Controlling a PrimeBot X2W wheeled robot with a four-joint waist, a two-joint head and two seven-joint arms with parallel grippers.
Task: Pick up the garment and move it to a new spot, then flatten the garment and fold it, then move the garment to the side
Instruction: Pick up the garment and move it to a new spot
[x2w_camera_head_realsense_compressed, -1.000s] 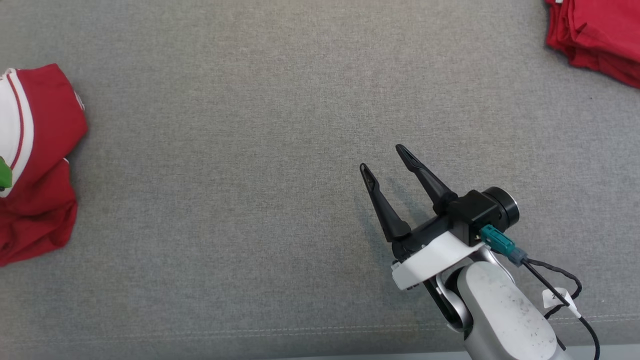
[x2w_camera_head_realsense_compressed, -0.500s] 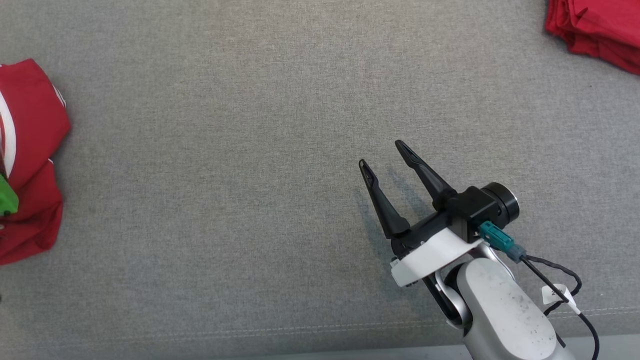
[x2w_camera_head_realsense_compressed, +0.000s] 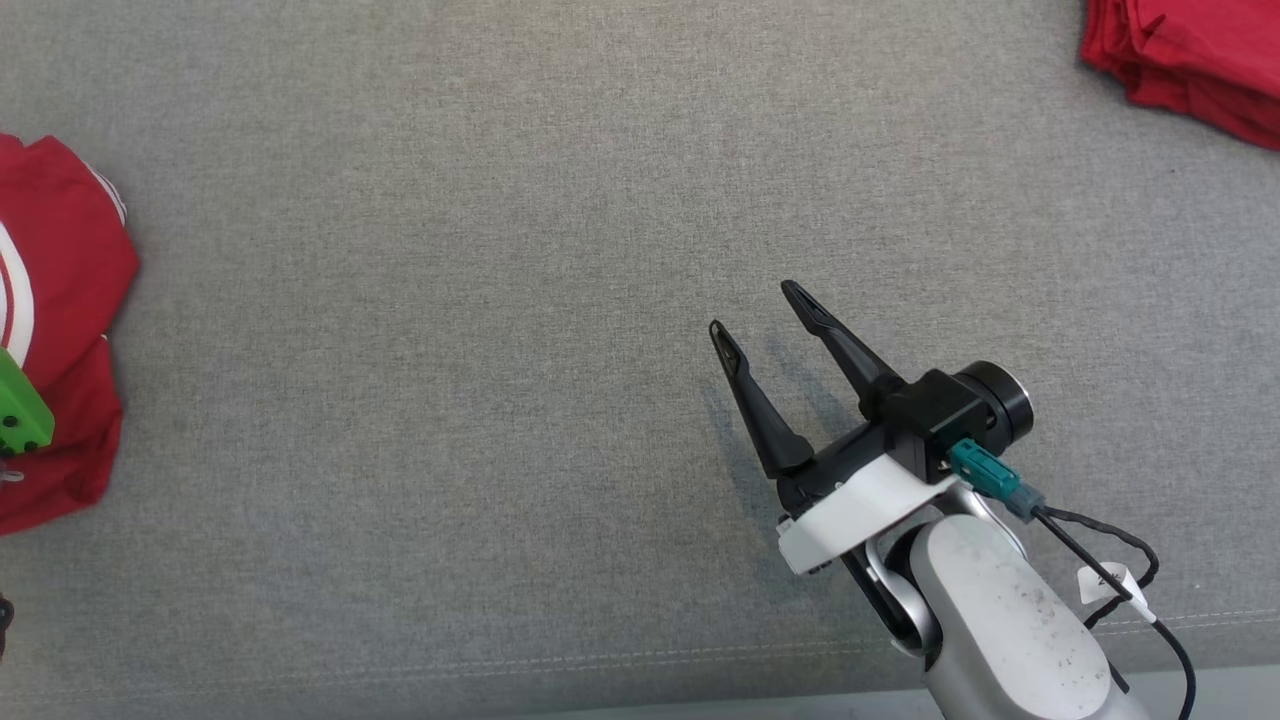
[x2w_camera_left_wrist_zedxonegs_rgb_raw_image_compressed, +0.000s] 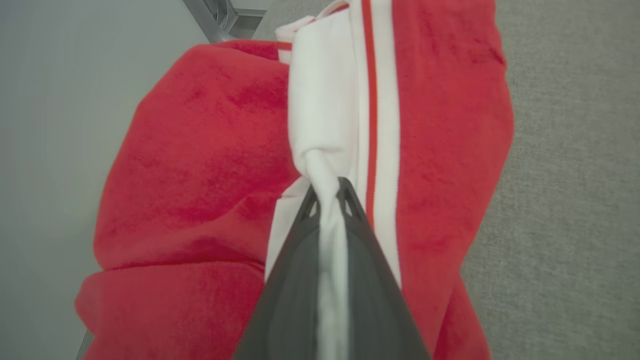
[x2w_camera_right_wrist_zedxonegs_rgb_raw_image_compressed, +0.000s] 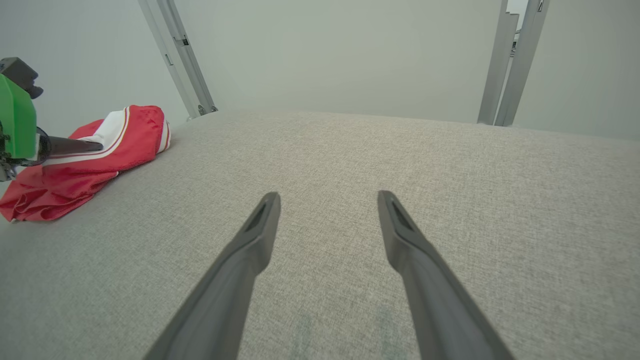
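Room: I see open grey tabletop (x2w_camera_head_realsense_compressed: 450, 300) through the middle, with a red pile (x2w_camera_head_realsense_compressed: 1190, 60) at the far right corner.
Task thing: the garment (x2w_camera_head_realsense_compressed: 60, 250), red and white, is bunched at the left edge.
Left arm: left hand (x2w_camera_left_wrist_zedxonegs_rgb_raw_image_compressed: 327, 195) pinches its white fold.
Right arm: right hand (x2w_camera_head_realsense_compressed: 752, 310) is low over the middle, fingers wide, empty.

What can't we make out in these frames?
The garment: the head view's left edge cuts it off, so type and full extent are unclear.
The left gripper: in the left wrist view it is shut on the garment's white fold, and its own fingers hide how deep the fabric sits.
The red pile: cut by the head view's top and right edges, piece count unknown.
The right gripper: open, height above the grey surface unclear.
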